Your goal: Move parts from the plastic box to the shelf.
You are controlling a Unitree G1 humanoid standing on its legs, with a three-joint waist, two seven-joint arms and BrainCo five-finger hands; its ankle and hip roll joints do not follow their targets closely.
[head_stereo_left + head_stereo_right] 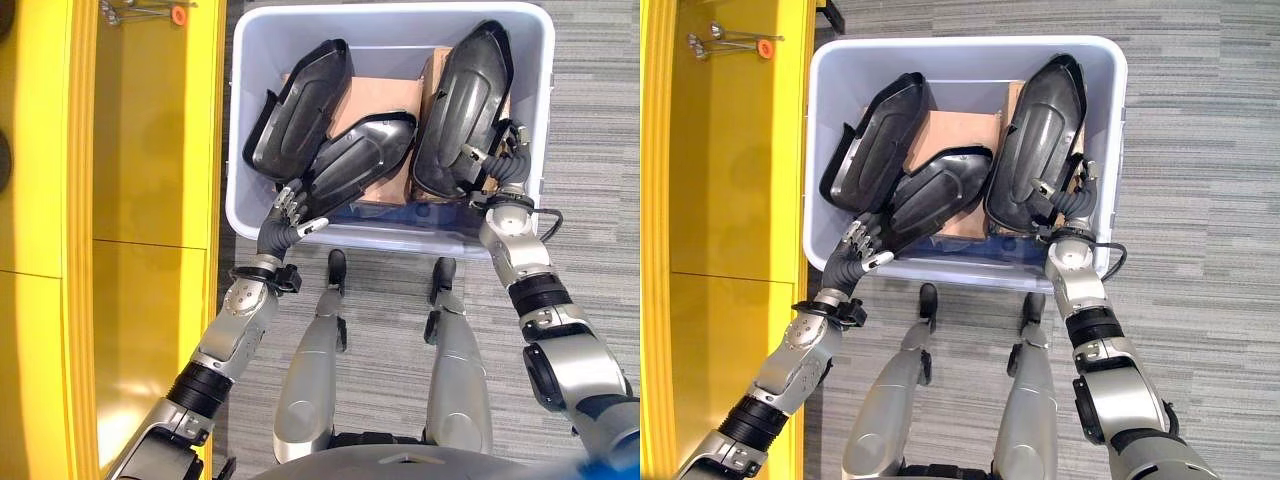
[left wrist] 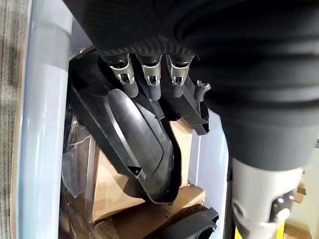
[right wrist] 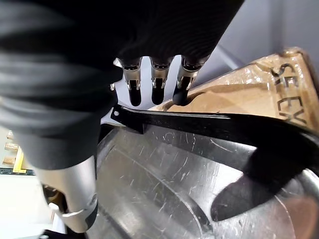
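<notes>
Currently both hands are down in the plastic box point(image 1: 245, 205), which sits on the carpet just beside the yellow shelf point(image 1: 150, 160). Three black moulded parts lie in it on top of cardboard cartons point(image 1: 370, 100): a left part point(image 1: 300, 110) leaning on the box wall, a middle part point(image 1: 362, 155) lying flatter, a right part point(image 1: 465, 105) standing steeply.

Left hand point(image 1: 290, 205): fingers open against the near edge of the middle part, dark tips resting on its rim in the left wrist view point(image 2: 149, 82). Thumb not readable there, so I judge it a resting touch rather than a full pinch.

Right hand point(image 1: 497, 165): fingers point(image 3: 154, 84) spread open beside the thin black lip of the right part, tips behind the lip against the carton. Not clamped on that edge.

Step in hand, as I read it: secure a grip before lifting out.

How to do it well:
- get the thumb under the rim on each side; a finger-only hook will likely slip once the shell swings
- lift one part at a time, since the middle part's nose tucks near the right one
- clear the box wall straight up before swinging left to the shelf
- watch the left part, which may tip when its neighbour leaves
</notes>
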